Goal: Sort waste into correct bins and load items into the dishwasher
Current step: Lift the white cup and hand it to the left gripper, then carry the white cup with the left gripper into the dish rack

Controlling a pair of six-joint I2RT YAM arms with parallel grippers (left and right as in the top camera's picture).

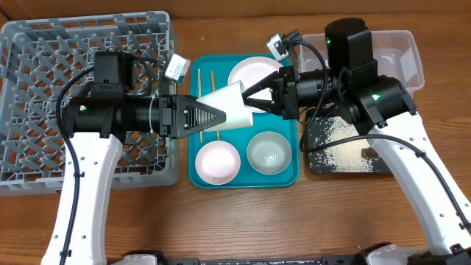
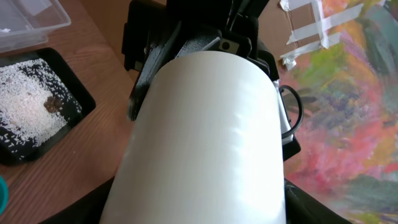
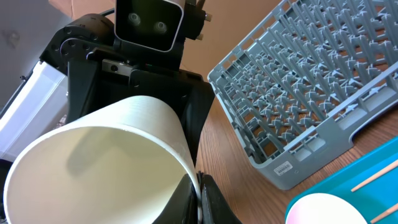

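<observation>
The white cup (image 1: pixel 224 103) lies on its side in the air above the teal tray (image 1: pixel 193 173), held from both ends. My left gripper (image 1: pixel 217 115) is around its body; the cup fills the left wrist view (image 2: pixel 205 137). My right gripper (image 1: pixel 250 103) pinches the rim, as the right wrist view shows (image 3: pixel 199 193). On the tray sit the plate (image 1: pixel 254 71), pink bowl (image 1: pixel 215 162), grey-green bowl (image 1: pixel 268 152) and two chopsticks (image 1: pixel 199 81). The grey dish rack (image 1: pixel 44 59) stands to the left. The clear tub (image 1: pixel 403 55) is at the back right. The red wrapper and the tissue do not show.
A black tray (image 1: pixel 316 163) with white grains and a brown lump (image 1: pixel 366 152) lies in front of the tub, under my right arm. The rack's near corner (image 3: pixel 280 168) is close to the cup. Bare wood lies along the table's front edge.
</observation>
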